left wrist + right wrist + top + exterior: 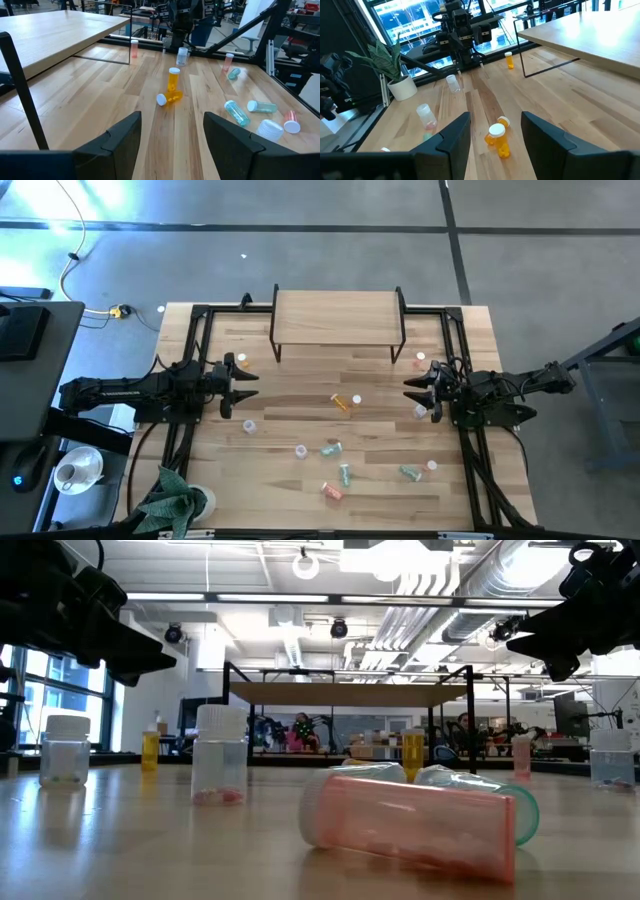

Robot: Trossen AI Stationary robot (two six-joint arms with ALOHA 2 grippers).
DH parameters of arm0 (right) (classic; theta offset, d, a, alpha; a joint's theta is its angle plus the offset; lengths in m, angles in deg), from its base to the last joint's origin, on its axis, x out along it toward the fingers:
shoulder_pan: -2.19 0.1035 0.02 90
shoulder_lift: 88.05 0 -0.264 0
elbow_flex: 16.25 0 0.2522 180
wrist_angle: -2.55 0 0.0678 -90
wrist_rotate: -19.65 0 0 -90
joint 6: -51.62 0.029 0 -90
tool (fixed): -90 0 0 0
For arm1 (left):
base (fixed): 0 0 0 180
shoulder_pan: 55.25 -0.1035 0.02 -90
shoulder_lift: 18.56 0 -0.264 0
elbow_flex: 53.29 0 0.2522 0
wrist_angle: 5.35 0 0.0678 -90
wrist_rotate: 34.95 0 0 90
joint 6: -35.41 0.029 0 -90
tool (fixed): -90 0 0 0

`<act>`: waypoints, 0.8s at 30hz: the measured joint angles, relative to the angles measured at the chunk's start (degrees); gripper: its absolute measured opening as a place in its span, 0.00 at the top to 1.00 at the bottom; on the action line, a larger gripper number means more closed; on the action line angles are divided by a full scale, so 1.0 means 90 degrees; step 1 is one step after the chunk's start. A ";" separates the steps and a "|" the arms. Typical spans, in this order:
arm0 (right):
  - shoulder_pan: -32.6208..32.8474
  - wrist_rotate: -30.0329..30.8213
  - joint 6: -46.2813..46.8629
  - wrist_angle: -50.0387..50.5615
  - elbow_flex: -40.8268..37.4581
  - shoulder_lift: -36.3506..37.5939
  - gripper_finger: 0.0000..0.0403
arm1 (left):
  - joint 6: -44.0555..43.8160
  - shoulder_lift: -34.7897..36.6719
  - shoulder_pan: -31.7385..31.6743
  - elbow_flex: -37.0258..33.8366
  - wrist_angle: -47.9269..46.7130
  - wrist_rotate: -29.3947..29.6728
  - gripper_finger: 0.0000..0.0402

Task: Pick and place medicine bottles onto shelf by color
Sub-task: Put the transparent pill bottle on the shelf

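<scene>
Wooden tabletop (300, 490), lab room behind. Left gripper (250, 385) at left edge, fingers spread, holding nothing; right gripper (410, 390) at right edge, same. Between them, mid-table: two orange bottles (343, 401), one upright, one on its side. Other bottles scattered toward near edge. Shelf (338, 315) at far edge, top bare.

Bright, even overhead light bathes the worktop (300, 390), blue-white glare washes the floor (40, 210), and the near pink bottle (410, 823) blurs.
</scene>
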 joint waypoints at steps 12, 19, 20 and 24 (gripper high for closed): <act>0.0002 0.0000 -0.0001 0.0000 -0.0002 0.0000 0.59 | 0.0000 0.0000 -0.0002 0.0000 0.0000 -0.0001 0.49; 0.0000 0.0000 -0.0001 -0.0002 0.0000 0.0000 0.59 | 0.0000 0.0000 -0.0002 0.0002 0.0000 -0.0002 0.49; 0.0001 0.0000 -0.0002 0.0000 -0.0002 0.0000 0.59 | 0.0000 0.0002 -0.0002 -0.0001 0.0000 -0.0002 0.49; 0.0000 0.0000 -0.0001 0.0000 0.0000 0.0000 0.59 | 0.0000 0.0000 -0.0002 -0.0001 0.0000 -0.0002 0.49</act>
